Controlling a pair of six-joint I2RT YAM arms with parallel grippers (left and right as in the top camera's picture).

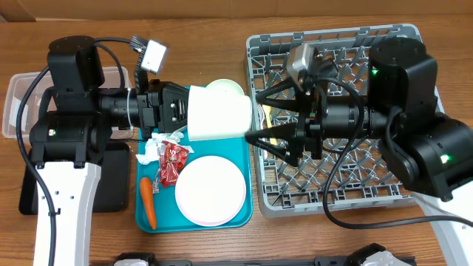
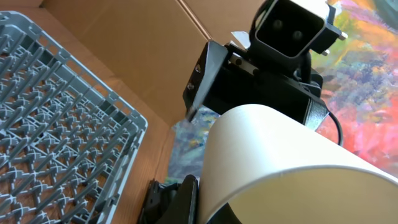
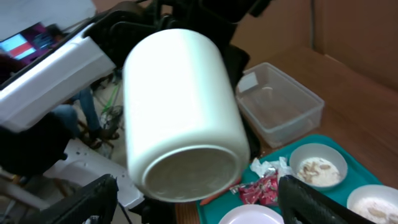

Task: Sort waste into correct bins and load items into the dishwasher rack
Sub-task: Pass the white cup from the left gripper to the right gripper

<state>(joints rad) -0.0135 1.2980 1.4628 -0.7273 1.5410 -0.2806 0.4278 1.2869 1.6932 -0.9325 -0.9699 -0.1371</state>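
L gripper (image 1: 183, 111) clamped on the white cup (image 1: 218, 111) – its fingers (image 2: 183, 196) pinch the cup wall near the rim. Cup lies on its side in the air over the teal tray (image 1: 246, 214), base pointing at the dishwasher rack (image 1: 340, 193). R gripper (image 1: 253, 117) faces the base w/ fingers (image 3: 81, 199) spread wide, one each side – gaps show both sides, no contact seen. Plate (image 1: 211, 189), red wrapper (image 1: 171, 161) & carrot (image 1: 148, 201) on tray.

White cup (image 1: 218, 112) sideways, aloft beside rack (image 1: 347, 33) — plate (image 1: 211, 191), wrapper (image 1: 171, 161), carrot (image 1: 148, 201) below.
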